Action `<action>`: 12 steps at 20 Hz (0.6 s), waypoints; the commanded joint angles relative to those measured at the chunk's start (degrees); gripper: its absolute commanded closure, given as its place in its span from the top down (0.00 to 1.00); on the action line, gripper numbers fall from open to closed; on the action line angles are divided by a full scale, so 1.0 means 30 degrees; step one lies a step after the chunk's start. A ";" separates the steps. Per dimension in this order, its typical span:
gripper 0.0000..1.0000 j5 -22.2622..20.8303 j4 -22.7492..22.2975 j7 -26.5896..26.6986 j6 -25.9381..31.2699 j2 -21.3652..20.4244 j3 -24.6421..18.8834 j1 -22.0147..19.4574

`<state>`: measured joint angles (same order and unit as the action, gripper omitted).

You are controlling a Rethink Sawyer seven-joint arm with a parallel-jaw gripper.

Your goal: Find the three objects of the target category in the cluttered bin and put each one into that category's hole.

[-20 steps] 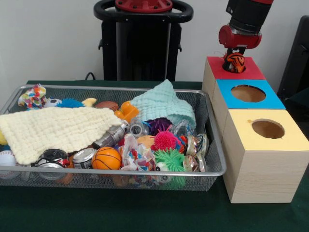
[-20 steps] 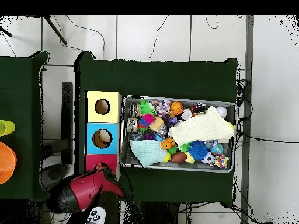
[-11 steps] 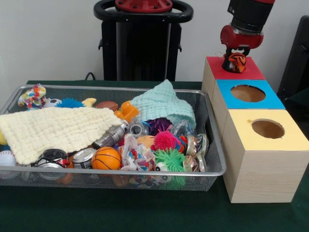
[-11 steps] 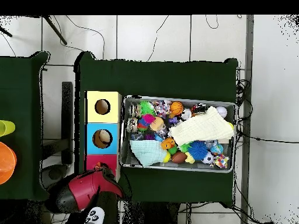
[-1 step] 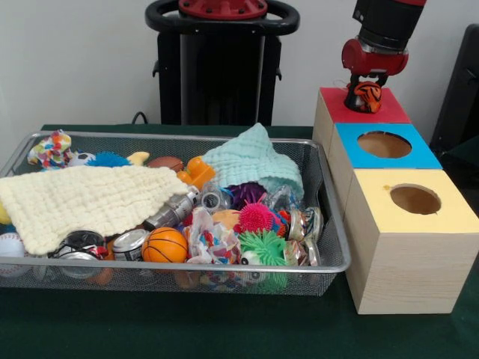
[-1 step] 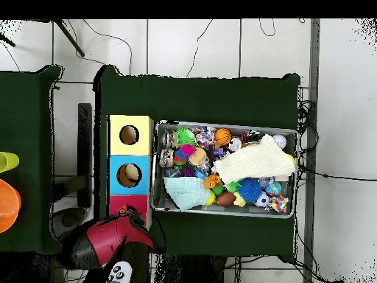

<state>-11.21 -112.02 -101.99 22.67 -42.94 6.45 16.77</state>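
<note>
Jaws have opened since 0.5 s ago: tool (image 5: 365,96) is at tiger toy (image 5: 364,97) above red box (image 5: 360,110); off-centre release snags rim at 12 o'clock.

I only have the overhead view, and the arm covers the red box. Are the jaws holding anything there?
Observer: Not clearly. In the front view the gripper is shut on an orange-and-black striped toy.
Operator: Is it over the red box, or off to one side?
Observer: Over it. The toy is about midway across the top of the red box.
Operator: Is it down in the hole?
Observer: It does not look so. Nearly the whole toy shows above the red top, and it hides the hole from the front.
</note>
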 commanded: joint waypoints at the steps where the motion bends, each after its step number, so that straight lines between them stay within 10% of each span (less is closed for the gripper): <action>1: 1.00 -0.0297 0.0112 -0.0910 0.2818 -0.0599 -0.0312 -0.1196; 12: 1.00 -0.0156 0.0081 -0.0200 0.5406 -0.1697 -0.0954 -0.1751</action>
<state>-11.28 -112.08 -101.99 27.36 -45.39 4.80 14.57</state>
